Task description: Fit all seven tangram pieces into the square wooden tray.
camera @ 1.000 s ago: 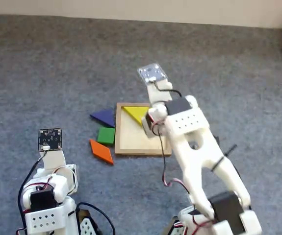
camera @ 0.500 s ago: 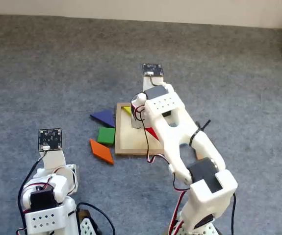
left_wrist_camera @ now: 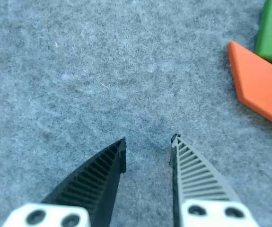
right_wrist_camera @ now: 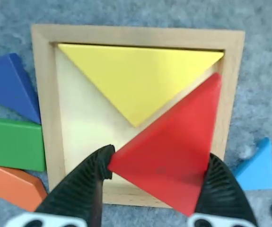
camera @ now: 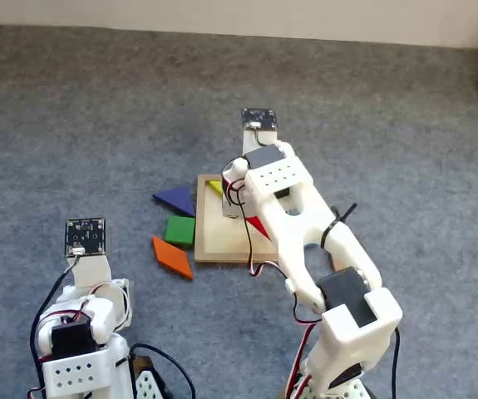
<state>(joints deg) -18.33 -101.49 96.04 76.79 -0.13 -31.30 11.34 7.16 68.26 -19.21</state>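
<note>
Right gripper (right_wrist_camera: pixel 159 158) holds the large red triangle (right_wrist_camera: pixel 173 142). Its jaws are set fairly wide and press on the two sides of the piece, over the square wooden tray (right_wrist_camera: pixel 43 94). The tray lies about in the middle of the grey felt tabletop (camera: pixel 97 108). The red piece seems not seated yet: one corner reaches over the tray's near rim, so I judge it is carried just above the wood and must be turned a little before it drops in. The large yellow triangle (right_wrist_camera: pixel 136 78) lies flat inside, with its long side against the far rim. This leaves a free wedge along the rim on the right arm's side, where the red one should fit. Outside the rim on the left arm's side three pieces wait in a row, just beside the tray: a dark blue triangle (camera: pixel 176 198) nearest the far corner, then a green square (camera: pixel 179 230), then an orange parallelogram (camera: pixel 172 256) by the near corner. A light blue triangle (right_wrist_camera: pixel 256 165) lies on the felt beyond the opposite rim. Left gripper (left_wrist_camera: pixel 147 146) hangs low over bare felt with its jaws apart and nothing between them, near the orange parallelogram, probably kept out of the way.
</note>
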